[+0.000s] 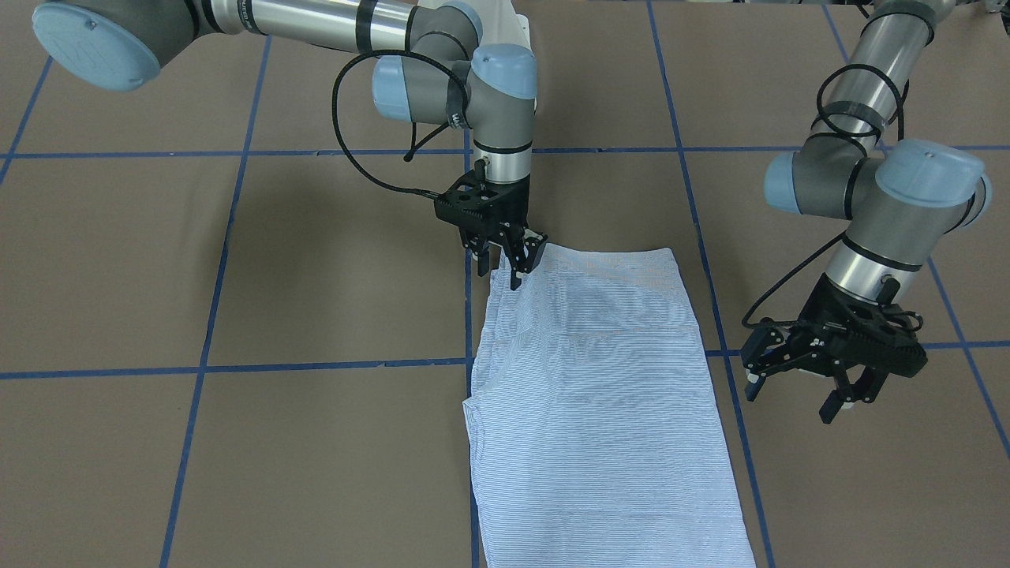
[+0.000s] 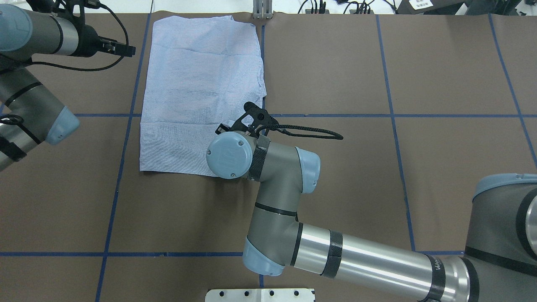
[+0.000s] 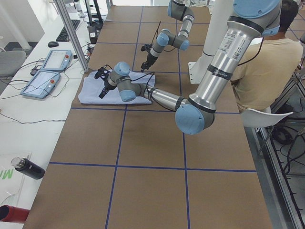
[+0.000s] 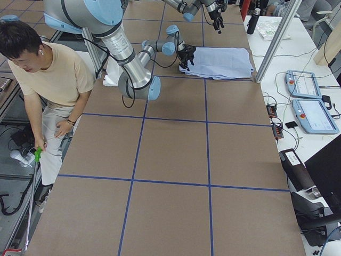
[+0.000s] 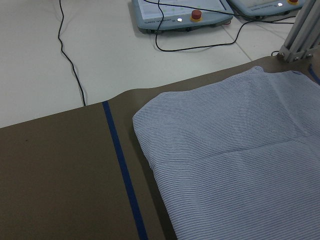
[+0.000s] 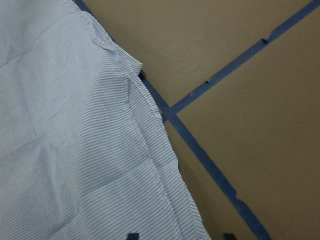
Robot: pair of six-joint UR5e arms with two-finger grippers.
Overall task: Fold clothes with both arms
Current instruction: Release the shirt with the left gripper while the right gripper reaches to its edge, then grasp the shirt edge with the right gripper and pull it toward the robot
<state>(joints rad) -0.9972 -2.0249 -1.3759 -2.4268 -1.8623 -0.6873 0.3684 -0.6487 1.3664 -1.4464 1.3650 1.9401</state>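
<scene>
The striped shirt [image 1: 600, 379] lies flat on the brown table, folded into a long rectangle; no collar or buttons show. My right gripper [image 1: 501, 272] is low at the shirt's corner nearest the robot, pointing down. In the right wrist view its fingertips [image 6: 132, 236] stand apart over the shirt's edge [image 6: 150, 145], so it is open. My left gripper [image 1: 793, 398] hangs open and empty above bare table, beside the shirt's other long side. In the overhead view the shirt [image 2: 201, 92] lies between the left gripper [image 2: 128, 49] and the right wrist. The left wrist view shows the shirt's far corner [image 5: 240, 165].
Blue tape lines [image 1: 339, 365] grid the table. Two control pendants [image 5: 180, 15] and cables lie past the table's far edge, beside an aluminium post [image 2: 262, 8]. An operator [image 4: 48, 74] sits beside the robot's base. Bottles [image 3: 28, 168] stand off the table's end.
</scene>
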